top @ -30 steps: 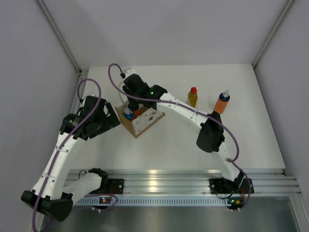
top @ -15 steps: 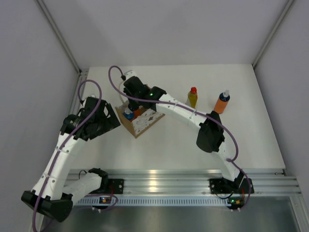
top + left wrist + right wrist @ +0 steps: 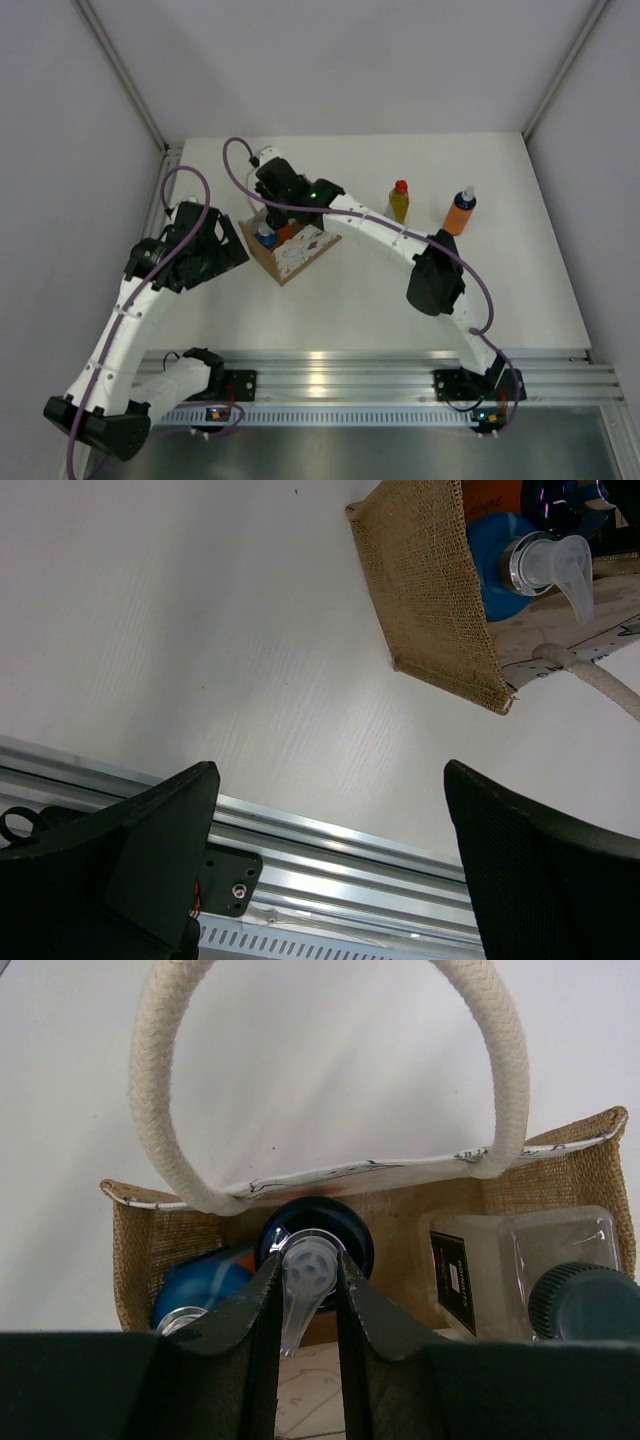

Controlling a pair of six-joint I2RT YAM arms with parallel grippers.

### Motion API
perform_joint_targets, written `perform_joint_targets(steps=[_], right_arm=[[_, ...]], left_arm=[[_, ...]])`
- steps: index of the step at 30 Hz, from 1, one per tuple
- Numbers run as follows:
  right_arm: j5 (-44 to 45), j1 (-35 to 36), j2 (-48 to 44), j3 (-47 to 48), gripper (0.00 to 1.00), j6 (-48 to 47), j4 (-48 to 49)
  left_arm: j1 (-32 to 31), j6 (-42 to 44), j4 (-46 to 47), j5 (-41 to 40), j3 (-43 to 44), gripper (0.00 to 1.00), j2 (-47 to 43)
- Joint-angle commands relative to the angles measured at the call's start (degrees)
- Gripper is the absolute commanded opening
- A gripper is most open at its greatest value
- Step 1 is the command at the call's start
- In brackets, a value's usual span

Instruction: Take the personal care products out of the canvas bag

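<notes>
The canvas bag (image 3: 296, 250) stands left of the table's middle, and its tan weave and cream loop handle (image 3: 150, 1090) show in the right wrist view. My right gripper (image 3: 308, 1265) reaches into the bag from above and is shut on the clear pump head of a blue-topped orange bottle (image 3: 352, 1238). A second blue-topped bottle (image 3: 205, 1280) and the clear bottle with a dark grey cap (image 3: 520, 1260) stand beside it in the bag. The yellow bottle (image 3: 399, 201) and another orange bottle (image 3: 460, 211) stand on the table. My left gripper (image 3: 328, 780) is open and empty, left of the bag (image 3: 440, 590).
The aluminium rail (image 3: 330, 845) runs along the table's near edge under my left gripper. Grey walls close in the table on the left, back and right. My right arm (image 3: 380, 225) stretches across the table between the bag and the two standing bottles.
My right gripper has shifted very slightly over the bag. Nothing else has visibly moved.
</notes>
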Motion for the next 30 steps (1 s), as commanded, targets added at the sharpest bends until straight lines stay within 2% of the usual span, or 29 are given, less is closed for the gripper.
perform_joint_targets(steps=[1, 14, 30], right_arm=[[1.0, 1.1, -4.3, 3.8, 0.00, -2.5, 0.5], [1.9, 1.0, -8.6, 6.9, 0.00, -3.9, 0.7], [5.0, 1.0, -21.8, 6.9, 0.00, -6.4, 0.5]], left_arm=[[-0.1, 0.8, -0.5, -0.7, -0.3, 0.98, -1.2], [-0.1, 0.6, -0.5, -0.6, -0.4, 0.98, -1.5], [-0.1, 0.2, -0.3, 0.1, -0.4, 0.98, -0.6]])
